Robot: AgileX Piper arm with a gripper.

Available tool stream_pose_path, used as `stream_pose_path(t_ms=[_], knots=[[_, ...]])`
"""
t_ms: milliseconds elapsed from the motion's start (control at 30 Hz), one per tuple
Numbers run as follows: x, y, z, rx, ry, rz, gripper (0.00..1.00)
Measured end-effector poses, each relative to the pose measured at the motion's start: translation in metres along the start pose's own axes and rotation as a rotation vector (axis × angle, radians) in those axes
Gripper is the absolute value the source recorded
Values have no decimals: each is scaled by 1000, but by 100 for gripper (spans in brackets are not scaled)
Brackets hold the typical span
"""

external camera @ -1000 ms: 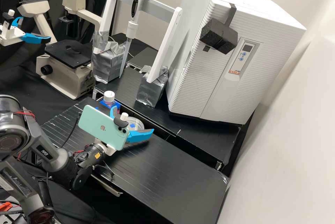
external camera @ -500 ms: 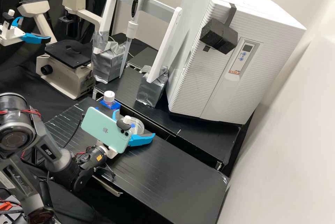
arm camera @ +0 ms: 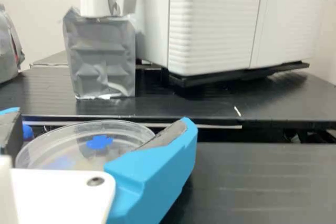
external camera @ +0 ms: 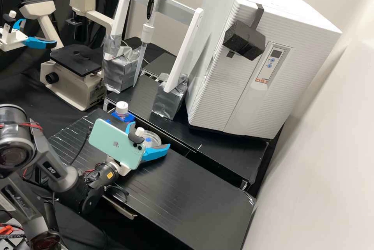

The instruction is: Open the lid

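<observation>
Cabinet [external camera: 241, 98], front panel [external camera: 272, 62]: one line of orange-red brand print [external camera: 261, 80] at the lower end; small dark print just above it; tiny marks beside two blue buttons [external camera: 270, 62], too small to tell. Phone [external camera: 117, 144], to the left of and lower than the cabinet in the high view: one grey fruit-shaped emblem [external camera: 115, 144] on the mint back. Arm [external camera: 58, 176], farther left of the cabinet: pale lettering on a dark plate [external camera: 52, 169]; one yellow label [external camera: 110, 174] near the phone, its print too small to tell.
</observation>
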Motion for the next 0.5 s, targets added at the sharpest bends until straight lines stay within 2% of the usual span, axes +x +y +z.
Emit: stream_pose_path(t_ms=[433,500], knots=[[-1,0,-2,-9,14,-4,0],[-1,1,-4,-2,21,-2,0]])
